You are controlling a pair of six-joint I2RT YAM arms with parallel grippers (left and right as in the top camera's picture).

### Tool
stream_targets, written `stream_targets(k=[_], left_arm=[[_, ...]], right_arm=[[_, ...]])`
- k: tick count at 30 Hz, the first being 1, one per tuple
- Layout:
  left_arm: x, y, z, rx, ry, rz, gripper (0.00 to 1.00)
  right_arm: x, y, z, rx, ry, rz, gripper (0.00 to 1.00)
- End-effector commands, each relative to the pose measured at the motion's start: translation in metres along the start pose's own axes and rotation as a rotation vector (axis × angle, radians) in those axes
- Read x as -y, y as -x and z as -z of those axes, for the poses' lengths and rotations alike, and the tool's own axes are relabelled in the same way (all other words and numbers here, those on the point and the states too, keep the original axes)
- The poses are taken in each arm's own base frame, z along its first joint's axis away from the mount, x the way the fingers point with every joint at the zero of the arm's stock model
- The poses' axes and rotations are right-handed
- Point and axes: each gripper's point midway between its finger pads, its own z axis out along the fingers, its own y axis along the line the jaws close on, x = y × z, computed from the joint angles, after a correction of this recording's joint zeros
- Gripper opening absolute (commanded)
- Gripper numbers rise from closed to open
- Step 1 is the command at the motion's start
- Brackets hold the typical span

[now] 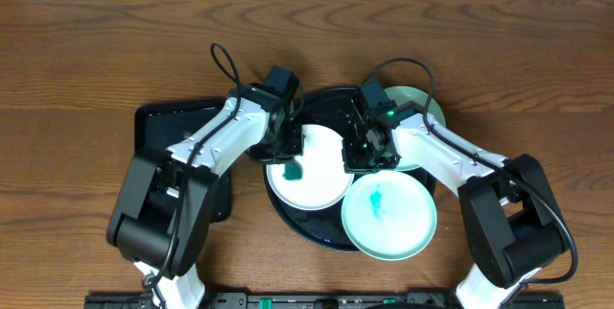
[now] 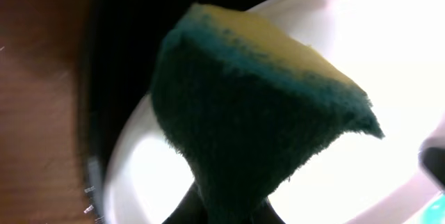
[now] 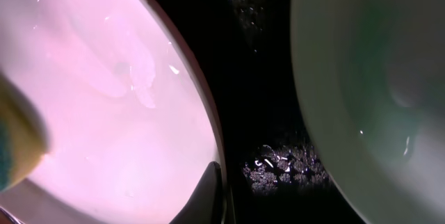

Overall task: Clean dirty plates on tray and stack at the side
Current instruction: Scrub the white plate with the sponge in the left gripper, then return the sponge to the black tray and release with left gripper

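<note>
The round black tray holds three plates. My left gripper is shut on a green and yellow sponge, which it holds against the middle white plate. My right gripper is shut on the same plate's right rim; one finger lies on the rim of the plate. A second plate, with a teal smear, lies at the front right. A pale-mint third plate lies at the back right, partly under my right arm.
A smaller rectangular black tray sits left of the round tray, partly under my left arm. Wet black tray floor shows between the held plate and the mint plate. Brown wooden table surrounds everything.
</note>
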Motion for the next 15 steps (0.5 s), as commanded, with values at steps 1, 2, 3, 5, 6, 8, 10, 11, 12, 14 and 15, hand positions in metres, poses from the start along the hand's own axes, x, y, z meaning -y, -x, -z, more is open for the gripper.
stream_targets(k=[1,2,3,5,6,8,10,11,12,14,15], left_arm=[[-0.010,0.010,0.032,0.097,0.060,-0.039,0.07],[-0.008,0.009,0.041,0.115,0.052,-0.044,0.07],[-0.006,0.008,0.050,0.132,0.044,-0.047,0.07],[-0.003,0.004,0.069,0.169,0.027,-0.055,0.07],[-0.002,0.003,0.076,0.183,0.020,-0.058,0.07],[-0.003,-0.002,0.091,0.212,0.021,-0.060,0.07],[-0.017,-0.003,0.100,0.242,0.087,-0.018,0.07],[-0.031,-0.004,0.105,0.255,0.143,0.027,0.07],[-0.043,-0.006,0.107,0.256,0.185,0.064,0.07],[-0.061,-0.007,0.110,0.239,0.218,0.115,0.07],[-0.080,-0.005,0.111,0.225,0.231,0.178,0.07]], right_arm=[[-0.002,-0.007,-0.004,-0.023,0.009,0.010,0.01],[-0.003,-0.007,-0.004,-0.023,0.009,0.003,0.01],[-0.003,-0.007,-0.004,-0.022,0.010,-0.004,0.01],[-0.003,-0.006,-0.004,-0.020,0.011,-0.014,0.01],[-0.003,-0.006,-0.004,-0.017,0.012,-0.012,0.01],[-0.004,-0.005,-0.004,-0.013,0.014,-0.011,0.01],[-0.004,-0.005,-0.004,-0.014,0.014,-0.011,0.01],[-0.004,-0.005,-0.004,-0.016,0.013,-0.012,0.01],[-0.003,-0.006,-0.004,-0.017,0.013,-0.012,0.01],[-0.003,-0.006,-0.004,-0.019,0.011,-0.013,0.01],[-0.003,-0.007,-0.004,-0.021,0.011,-0.013,0.01]])
